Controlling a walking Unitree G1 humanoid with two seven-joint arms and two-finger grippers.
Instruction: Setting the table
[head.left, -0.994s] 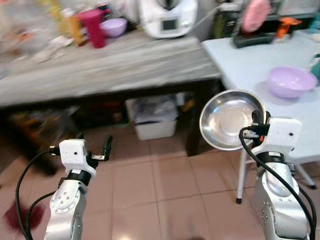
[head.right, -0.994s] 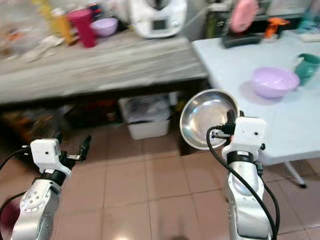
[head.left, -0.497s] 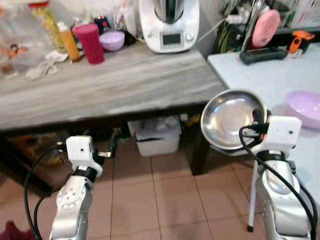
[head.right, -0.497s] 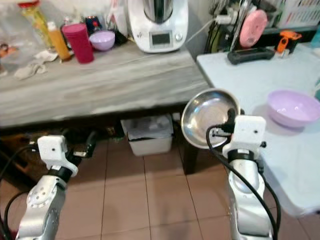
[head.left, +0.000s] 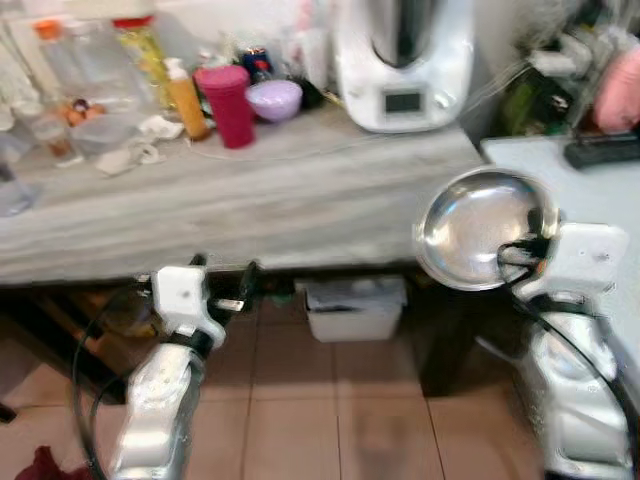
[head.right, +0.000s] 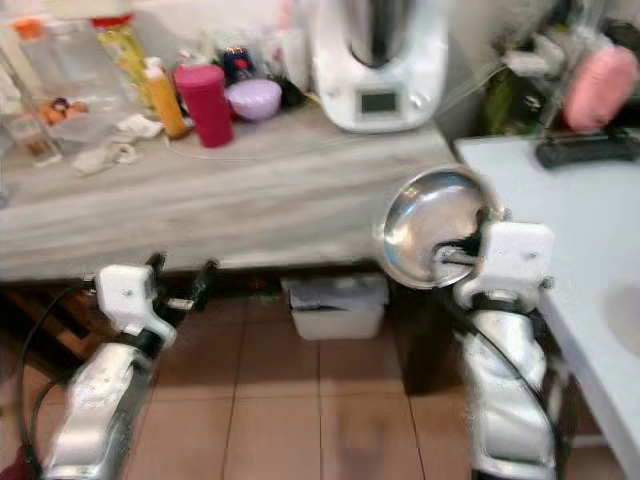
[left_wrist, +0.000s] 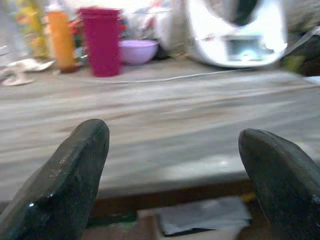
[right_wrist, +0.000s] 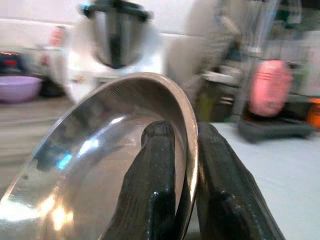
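A long grey worktop (head.left: 250, 200) runs across the kitchen, its back edge crowded with a white kitchen machine (head.left: 405, 60), a red cup (head.left: 228, 105), a small purple bowl (head.left: 274, 98) and an orange bottle (head.left: 185, 98), while its front half lies bare. A pale table (head.right: 590, 230) meets it at the right corner. A white bin (head.left: 355, 308) sits under the worktop on the tiled floor (head.left: 330, 400).

The steel bowl (head.left: 480, 228) is carried in the air, tilted on edge, just off the worktop's front right corner and above the gap before the pale table. The right hand (right_wrist: 177, 150) is clamped on its rim, one finger inside and one outside, a hold that likely keeps the bowl steady in transit. The left hand (left_wrist: 172, 165) hangs spread apart and empty, low before the worktop's front edge.

The bare front strip and the near stretch of pale table both look like free ground for setting the bowl down; the corner where the two surfaces meet appears the edge to avoid.
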